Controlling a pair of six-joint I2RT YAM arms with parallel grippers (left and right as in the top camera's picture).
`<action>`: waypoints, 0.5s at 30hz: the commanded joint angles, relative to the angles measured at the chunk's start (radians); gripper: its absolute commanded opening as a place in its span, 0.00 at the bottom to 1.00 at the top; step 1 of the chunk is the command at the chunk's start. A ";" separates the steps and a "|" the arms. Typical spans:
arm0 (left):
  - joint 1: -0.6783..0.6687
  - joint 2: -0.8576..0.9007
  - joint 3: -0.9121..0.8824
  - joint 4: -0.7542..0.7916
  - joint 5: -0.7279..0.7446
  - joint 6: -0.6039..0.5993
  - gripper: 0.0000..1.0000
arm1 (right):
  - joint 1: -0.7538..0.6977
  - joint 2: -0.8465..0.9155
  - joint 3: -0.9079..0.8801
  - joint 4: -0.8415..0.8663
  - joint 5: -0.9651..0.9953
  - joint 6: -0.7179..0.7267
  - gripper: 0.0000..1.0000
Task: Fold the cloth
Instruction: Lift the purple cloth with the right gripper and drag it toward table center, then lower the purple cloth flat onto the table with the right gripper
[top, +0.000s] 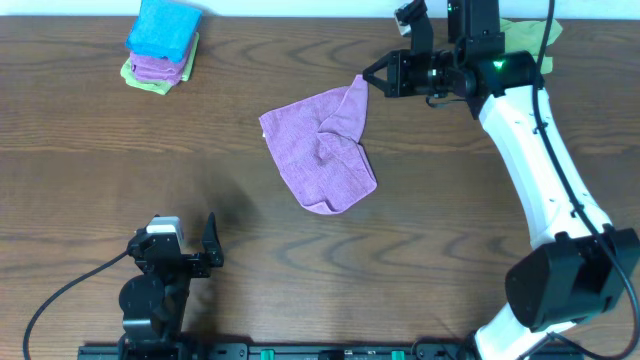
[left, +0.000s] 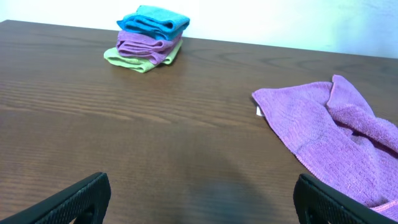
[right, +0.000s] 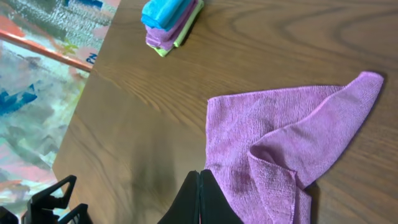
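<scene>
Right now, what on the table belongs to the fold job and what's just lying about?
Job:
- purple cloth, rumpled, in the middle

Lying about:
- stack of folded cloths, blue over purple over green, far left
- green cloth, far right

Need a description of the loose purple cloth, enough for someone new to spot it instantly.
On the wooden table, look near the middle, right of the folded stack at the far-left corner. The cloth lies there alone: purple, spread out, rumpled, one corner flipped over. The stack's purple piece sits folded between blue and green ones.
</scene>
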 joint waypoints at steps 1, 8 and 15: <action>-0.002 -0.006 -0.024 -0.008 -0.010 0.014 0.95 | 0.010 -0.027 0.016 -0.050 0.112 -0.074 0.08; -0.002 -0.006 -0.024 -0.008 -0.010 0.014 0.95 | 0.080 0.014 -0.016 -0.175 0.319 -0.257 0.27; -0.002 -0.006 -0.024 -0.008 -0.010 0.014 0.95 | 0.171 0.142 -0.034 -0.182 0.457 -0.370 0.34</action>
